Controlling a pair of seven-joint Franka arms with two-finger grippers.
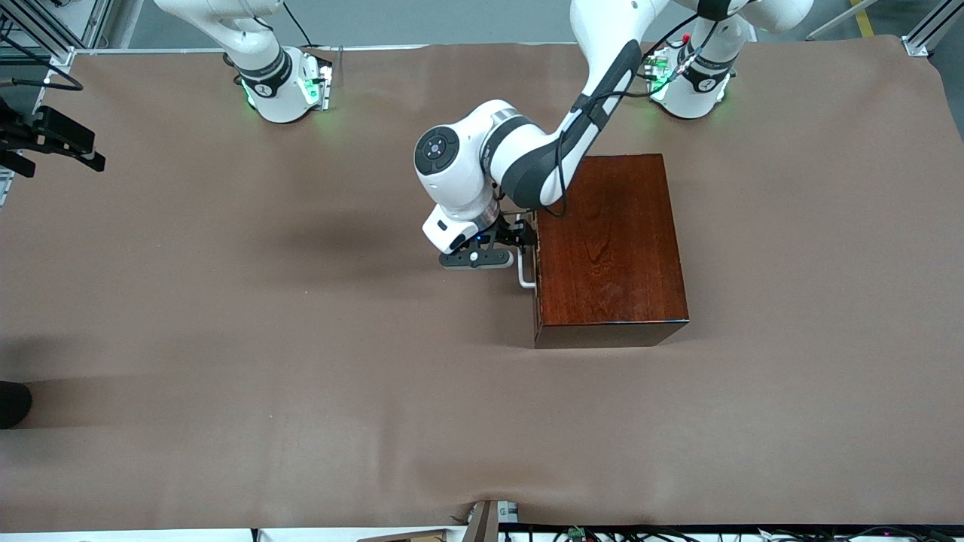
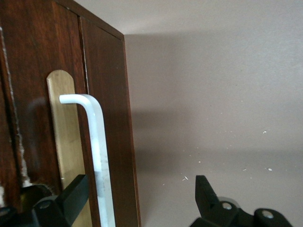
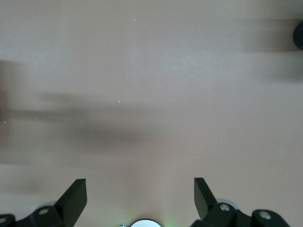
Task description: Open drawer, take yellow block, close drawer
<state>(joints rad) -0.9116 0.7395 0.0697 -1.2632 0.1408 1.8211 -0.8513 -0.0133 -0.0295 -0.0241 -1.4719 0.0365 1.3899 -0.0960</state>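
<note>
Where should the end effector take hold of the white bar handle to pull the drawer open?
Grip the straight middle of the white U-shaped bar handle, coming from in front of the dark reddish-brown wooden box. The bar stands off the drawer face, leaving a gap for one finger. The open left end effector already straddles it.
</note>
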